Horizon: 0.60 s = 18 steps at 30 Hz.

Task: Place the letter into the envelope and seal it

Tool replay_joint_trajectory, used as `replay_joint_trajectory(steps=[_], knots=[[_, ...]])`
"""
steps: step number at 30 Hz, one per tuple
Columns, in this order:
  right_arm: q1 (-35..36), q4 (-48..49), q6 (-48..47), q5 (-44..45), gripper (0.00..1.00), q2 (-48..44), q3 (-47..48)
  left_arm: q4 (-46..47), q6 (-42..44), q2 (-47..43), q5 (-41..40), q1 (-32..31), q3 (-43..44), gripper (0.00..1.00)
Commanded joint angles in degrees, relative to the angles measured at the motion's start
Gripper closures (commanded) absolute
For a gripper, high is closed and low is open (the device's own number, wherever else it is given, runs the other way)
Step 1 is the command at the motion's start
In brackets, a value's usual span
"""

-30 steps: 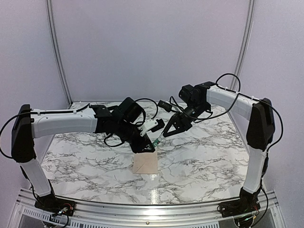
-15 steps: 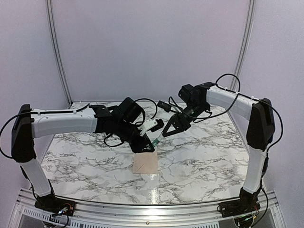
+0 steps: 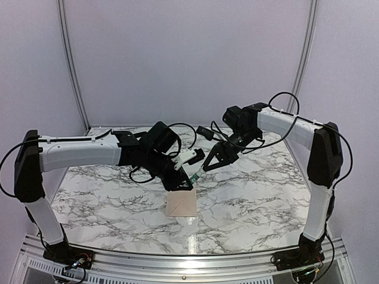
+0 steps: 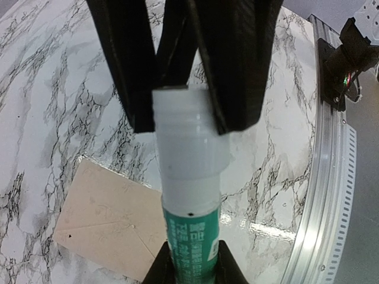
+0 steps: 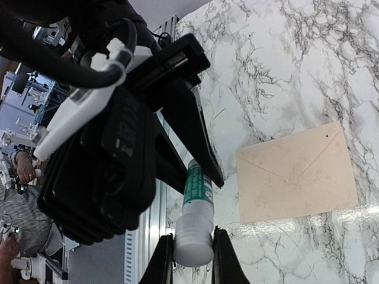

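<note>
- Marble table [image 3: 260, 201], pale purple booth walls behind
- envelope [image 3: 180, 203] flat on the table, centre front, flap side up and folded down
- above its far edge, left gripper [image 3: 184, 183] clamped narrow on green body of glue stick [image 3: 193, 176]
- right gripper [image 3: 204, 168] clamped narrow on the stick's white cap end

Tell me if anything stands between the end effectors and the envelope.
Both the left end effector and right end effector are shut on a glue stick held above the envelope. Beyond that stick, nothing visible lies between them and it.
</note>
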Motion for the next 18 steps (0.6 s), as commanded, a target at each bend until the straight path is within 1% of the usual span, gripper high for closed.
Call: replay_joint_trajectory(steps=[1,3,5,8,10,13,16,18], knots=[[1.6,-1.8,-1.9,-0.9,0.92,0.2,0.2,6.5,0.4,-1.8,1.5,-0.1,1.3,0.95],[-0.4,-2.5,-2.5,-2.8,0.92,0.2,1.0,6.5,0.3,-2.5,1.3,-0.2,0.7,0.95],[-3.3,-8.3,-7.7,-5.8,0.92,1.2,4.2,6.4,0.4,-4.1,0.7,-0.1,-1.1,0.95],[-6.3,-8.9,-9.6,-8.1,0.90,-0.5,4.0,6.5,0.8,-7.8,-1.3,-0.2,-4.7,0.95],[-6.5,-8.9,-10.4,-8.4,0.88,-2.0,3.1,6.6,1.2,-10.2,-2.5,-0.1,-7.0,0.95],[-6.4,-8.8,-11.7,-12.4,0.86,-4.0,1.2,6.6,1.6,-12.8,-3.0,-0.1,-9.2,0.95],[-6.1,-8.9,-12.0,-15.7,0.85,-4.9,-0.4,6.7,1.9,-14.0,-1.9,-0.2,-9.9,0.95],[-5.6,-8.9,-12.0,-16.2,0.85,-5.0,-0.8,6.6,2.2,-14.2,-1.1,-0.2,-9.4,0.95]])
